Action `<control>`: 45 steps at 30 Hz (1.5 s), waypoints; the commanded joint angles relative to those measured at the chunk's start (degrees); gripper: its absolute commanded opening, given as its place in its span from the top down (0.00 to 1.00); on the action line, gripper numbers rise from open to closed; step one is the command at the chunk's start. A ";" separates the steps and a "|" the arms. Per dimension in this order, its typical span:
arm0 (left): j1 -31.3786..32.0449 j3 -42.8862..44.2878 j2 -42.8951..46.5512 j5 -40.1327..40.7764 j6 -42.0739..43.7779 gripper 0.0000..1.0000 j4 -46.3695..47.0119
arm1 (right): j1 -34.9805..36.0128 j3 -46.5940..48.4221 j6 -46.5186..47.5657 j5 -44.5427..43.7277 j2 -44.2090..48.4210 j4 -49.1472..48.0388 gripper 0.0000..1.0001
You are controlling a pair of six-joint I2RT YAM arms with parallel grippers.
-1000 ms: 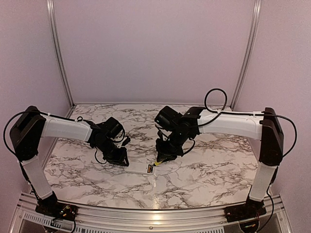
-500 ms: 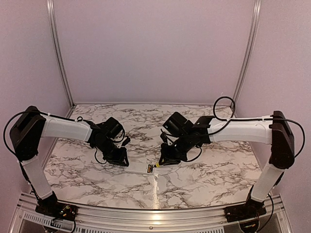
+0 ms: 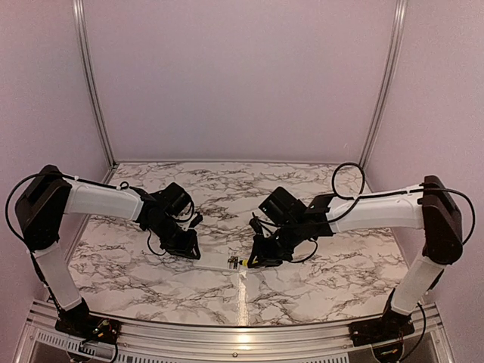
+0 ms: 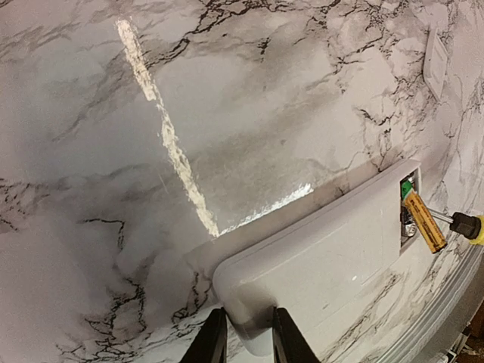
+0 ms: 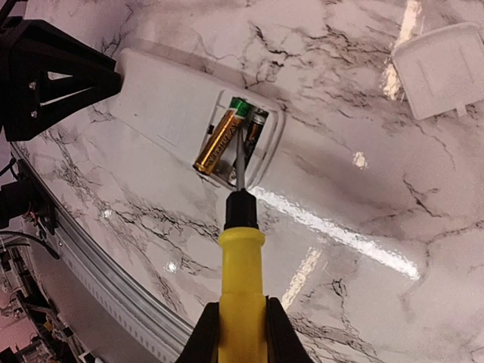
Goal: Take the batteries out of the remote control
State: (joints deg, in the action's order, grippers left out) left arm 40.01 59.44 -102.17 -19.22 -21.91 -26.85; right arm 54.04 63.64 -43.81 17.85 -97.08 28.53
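Note:
The white remote control [image 4: 325, 257] lies flat on the marble table, back side up, and my left gripper [image 4: 246, 342] is shut on its near end. The open recess at its far end holds the batteries: a coppery-gold one [image 5: 219, 140] tilted up at one end and a dark one [image 5: 253, 130] beside it. In my right gripper [image 5: 242, 333], which is shut on the handle, is a yellow-handled screwdriver [image 5: 242, 280]. Its metal shaft [image 5: 239, 155] reaches into the recess between the two batteries. From above, the remote [image 3: 219, 263] sits between the two grippers.
The small white cover piece [image 5: 442, 68] lies loose on the table past the remote's recess end. The table's metal front rail [image 5: 113, 280] runs close to the remote. The left gripper's black body [image 5: 53, 72] stands over the remote's other end.
My right arm has dropped lower and swung outward, so the screwdriver lies flatter, its tip still in the recess. The left arm and the remote have stayed put.

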 commanded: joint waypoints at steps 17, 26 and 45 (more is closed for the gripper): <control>0.26 -1.43 0.80 0.42 -0.24 0.78 0.75 | 0.85 2.88 1.65 -2.56 -6.17 4.37 1.00; 0.28 -1.43 0.88 0.50 -0.25 0.78 0.68 | 0.83 8.42 2.25 -3.35 -6.94 8.63 1.00; 0.33 -1.09 0.53 0.42 0.43 0.78 0.31 | 0.77 15.89 5.03 -1.10 -8.24 13.07 1.00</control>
State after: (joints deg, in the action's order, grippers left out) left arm 40.03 58.96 -101.86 -19.11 -22.48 -26.52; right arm 54.96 76.93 -40.23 16.38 -104.77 41.87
